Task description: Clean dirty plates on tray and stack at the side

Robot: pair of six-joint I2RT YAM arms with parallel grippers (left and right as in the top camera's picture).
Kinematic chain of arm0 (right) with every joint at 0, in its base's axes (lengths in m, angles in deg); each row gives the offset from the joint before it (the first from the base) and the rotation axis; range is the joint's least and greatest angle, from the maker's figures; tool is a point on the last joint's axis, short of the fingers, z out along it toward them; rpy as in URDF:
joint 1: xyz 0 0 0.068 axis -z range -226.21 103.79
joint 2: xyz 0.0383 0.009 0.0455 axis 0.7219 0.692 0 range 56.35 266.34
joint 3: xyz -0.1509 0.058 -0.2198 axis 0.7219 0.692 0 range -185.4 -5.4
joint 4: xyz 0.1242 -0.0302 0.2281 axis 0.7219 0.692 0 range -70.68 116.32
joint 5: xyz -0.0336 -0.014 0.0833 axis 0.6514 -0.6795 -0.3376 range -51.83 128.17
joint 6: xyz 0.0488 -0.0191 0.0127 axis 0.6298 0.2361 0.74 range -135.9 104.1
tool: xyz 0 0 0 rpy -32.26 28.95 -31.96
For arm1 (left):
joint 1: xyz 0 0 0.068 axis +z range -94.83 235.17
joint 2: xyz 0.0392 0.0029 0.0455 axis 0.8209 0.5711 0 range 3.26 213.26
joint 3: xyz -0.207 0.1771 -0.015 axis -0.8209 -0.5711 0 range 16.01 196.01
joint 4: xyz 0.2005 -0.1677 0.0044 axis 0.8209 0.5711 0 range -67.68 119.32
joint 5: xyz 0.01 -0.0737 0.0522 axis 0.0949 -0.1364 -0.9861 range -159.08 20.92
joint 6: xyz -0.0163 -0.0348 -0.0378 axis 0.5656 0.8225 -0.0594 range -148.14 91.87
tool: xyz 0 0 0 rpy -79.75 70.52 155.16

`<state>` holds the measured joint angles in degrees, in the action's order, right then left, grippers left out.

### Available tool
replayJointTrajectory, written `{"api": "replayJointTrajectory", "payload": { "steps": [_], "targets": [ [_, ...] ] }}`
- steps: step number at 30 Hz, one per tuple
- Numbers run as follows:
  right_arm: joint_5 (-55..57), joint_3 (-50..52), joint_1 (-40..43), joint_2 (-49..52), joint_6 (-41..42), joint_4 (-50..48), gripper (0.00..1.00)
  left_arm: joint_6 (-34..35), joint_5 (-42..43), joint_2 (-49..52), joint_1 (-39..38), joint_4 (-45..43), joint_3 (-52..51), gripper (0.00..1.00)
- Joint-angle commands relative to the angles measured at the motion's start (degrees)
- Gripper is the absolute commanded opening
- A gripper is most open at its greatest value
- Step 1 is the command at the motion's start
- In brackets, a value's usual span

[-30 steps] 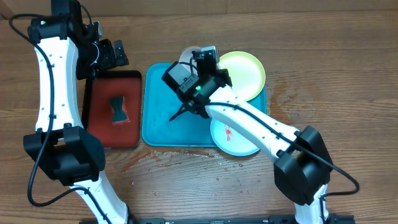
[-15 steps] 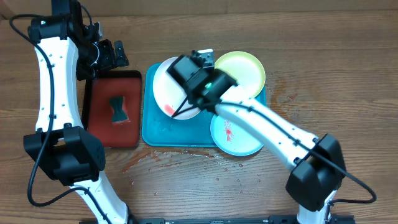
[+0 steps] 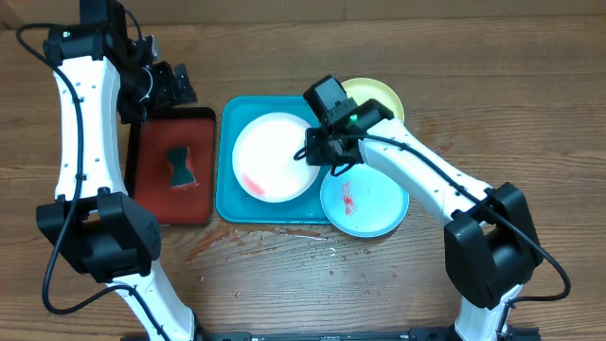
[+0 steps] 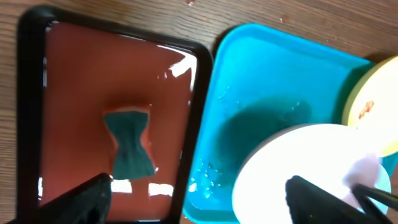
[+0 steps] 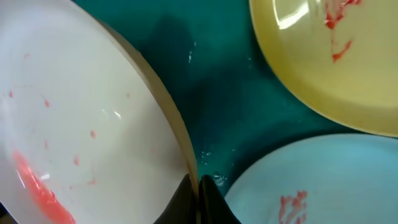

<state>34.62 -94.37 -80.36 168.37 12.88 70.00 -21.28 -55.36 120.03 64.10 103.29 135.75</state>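
Above the turquoise tray [image 3: 225,194], left half, hangs the white plate [image 3: 275,156], red smear front-left; my right pincer [image 3: 311,152] is clenched on its right rim. Meanwhile my left pincer [image 3: 174,83] hangs released near the dark red tray's [image 3: 151,204] far edge.

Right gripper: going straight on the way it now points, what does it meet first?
Probably the turquoise tray floor: the right gripper, shut on the rim of the white plate, points into the bare gap beside it. Depth is unclear.
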Motion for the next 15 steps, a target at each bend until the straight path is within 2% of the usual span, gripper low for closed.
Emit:
{"api": "replayJointTrajectory", "payload": {
  "steps": [1, 4, 9, 14, 15],
  "targets": [
    [-2.1, 4.0, 0.3, -0.8, 5.0, -4.8, 0.04, 0.3, 1.8, -0.3, -3.4, 0.9, 1.2, 0.81],
    [2.6, 9.6, 0.3, -0.7, 14.6, -11.0, 0.04, 9.7, -8.3, -0.4, -7.9, 2.3, 1.2, 0.79],
    [3.3, 14.3, 0.3, -0.5, 19.9, -17.9, 0.04, 17.9, -16.9, -3.2, -14.3, 1.3, 1.2, 0.79],
    [3.5, 16.0, 0.3, 1.3, 21.0, -20.7, 0.04, 24.3, -17.7, -7.0, -15.3, -0.5, 1.2, 0.81],
    [3.5, 16.0, 0.3, 1.9, 20.8, -20.6, 0.08, 24.5, -17.3, -7.4, -15.3, -0.6, 1.2, 0.82]
  ]
}}
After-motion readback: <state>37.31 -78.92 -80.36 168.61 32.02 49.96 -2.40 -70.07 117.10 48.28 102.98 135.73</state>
